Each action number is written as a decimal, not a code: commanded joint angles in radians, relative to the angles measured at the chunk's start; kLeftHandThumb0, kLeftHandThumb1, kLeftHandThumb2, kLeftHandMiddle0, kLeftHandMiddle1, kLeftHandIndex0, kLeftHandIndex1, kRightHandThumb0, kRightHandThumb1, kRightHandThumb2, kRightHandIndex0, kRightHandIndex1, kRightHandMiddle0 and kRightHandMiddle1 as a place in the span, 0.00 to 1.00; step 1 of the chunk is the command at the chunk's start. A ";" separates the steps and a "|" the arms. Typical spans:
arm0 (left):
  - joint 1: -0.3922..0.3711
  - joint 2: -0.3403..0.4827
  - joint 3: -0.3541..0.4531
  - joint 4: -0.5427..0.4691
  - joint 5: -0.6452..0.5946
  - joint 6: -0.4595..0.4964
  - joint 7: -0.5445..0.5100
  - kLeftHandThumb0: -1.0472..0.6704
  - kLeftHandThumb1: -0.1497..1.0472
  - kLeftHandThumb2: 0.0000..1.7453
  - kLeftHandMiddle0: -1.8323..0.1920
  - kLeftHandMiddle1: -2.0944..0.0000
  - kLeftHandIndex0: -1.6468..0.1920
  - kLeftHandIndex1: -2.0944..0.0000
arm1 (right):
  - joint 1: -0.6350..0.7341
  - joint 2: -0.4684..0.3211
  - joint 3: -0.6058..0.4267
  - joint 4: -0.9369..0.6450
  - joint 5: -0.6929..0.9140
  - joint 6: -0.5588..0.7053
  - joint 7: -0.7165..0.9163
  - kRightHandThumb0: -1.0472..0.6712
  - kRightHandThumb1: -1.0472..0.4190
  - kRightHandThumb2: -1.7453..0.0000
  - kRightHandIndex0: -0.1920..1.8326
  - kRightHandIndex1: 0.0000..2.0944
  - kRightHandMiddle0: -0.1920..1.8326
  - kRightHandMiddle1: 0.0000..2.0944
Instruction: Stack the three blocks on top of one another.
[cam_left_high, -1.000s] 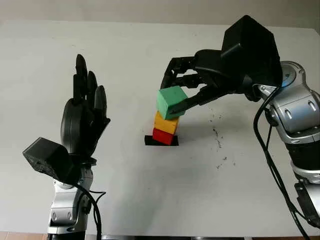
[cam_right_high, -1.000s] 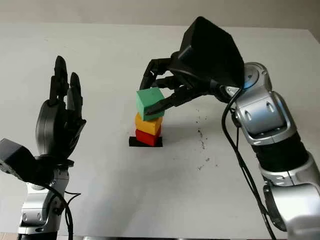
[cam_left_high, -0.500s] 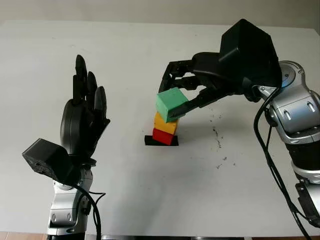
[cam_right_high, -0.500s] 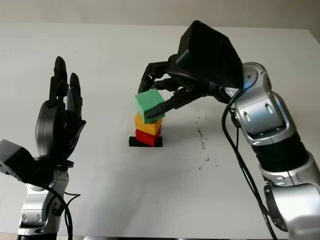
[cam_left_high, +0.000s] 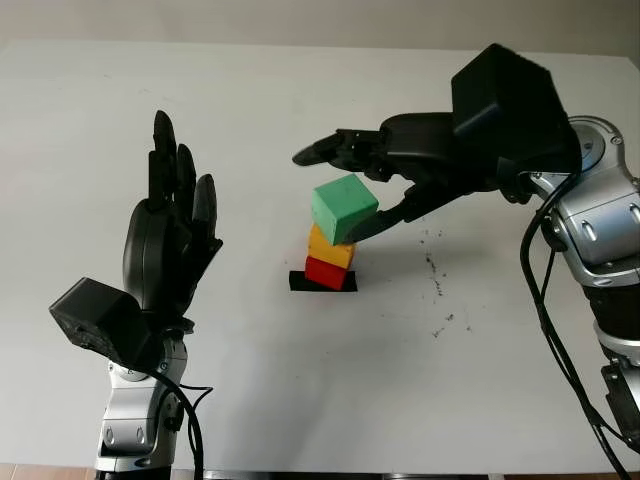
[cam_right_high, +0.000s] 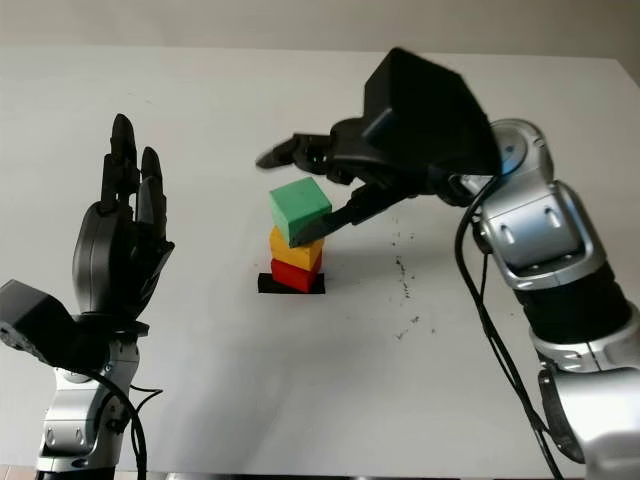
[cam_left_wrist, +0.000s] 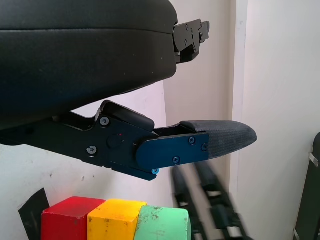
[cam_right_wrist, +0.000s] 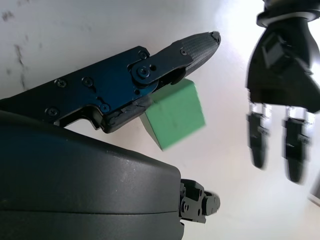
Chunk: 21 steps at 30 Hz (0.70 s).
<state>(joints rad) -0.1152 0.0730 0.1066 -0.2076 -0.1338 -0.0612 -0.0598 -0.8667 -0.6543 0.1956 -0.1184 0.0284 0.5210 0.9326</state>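
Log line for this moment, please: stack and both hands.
stack: green block on yellow block on red block | right hand: open, at green block | left hand: open, raised aside

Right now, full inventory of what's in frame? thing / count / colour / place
green block: 1, green, top of the stack, sitting a bit askew on the yellow one
yellow block: 1, yellow-orange, middle of the stack
red block: 1, red, bottom of the stack, on the black patch
black patch: 1, black, flat on the table under the stack
table: 1, white, with dark scuff marks to the right of the stack
left hand: 1, black, open, raised upright to the left of the stack
right hand: 1, black, open, at the green block, thumb beside its right face
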 joint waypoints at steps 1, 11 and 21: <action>-0.001 -0.008 0.001 0.002 -0.002 -0.004 0.005 0.17 1.00 0.31 1.00 1.00 1.00 1.00 | 0.019 -0.020 -0.051 -0.010 0.013 -0.046 -0.015 0.12 0.10 0.97 0.00 0.00 0.00 0.00; -0.006 -0.004 0.015 0.018 -0.002 -0.023 0.006 0.17 1.00 0.32 1.00 1.00 1.00 1.00 | 0.185 0.057 -0.294 -0.033 0.053 -0.122 -0.316 0.11 0.00 0.74 0.00 0.00 0.00 0.00; 0.005 0.026 0.038 0.009 -0.026 -0.005 -0.027 0.18 1.00 0.33 1.00 1.00 1.00 1.00 | 0.413 0.281 -0.400 -0.026 0.192 -0.055 -0.566 0.18 0.00 0.62 0.00 0.00 0.00 0.00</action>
<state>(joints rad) -0.1198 0.0868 0.1372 -0.1928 -0.1520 -0.0695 -0.0786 -0.4740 -0.3948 -0.1939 -0.1364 0.2055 0.4540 0.3806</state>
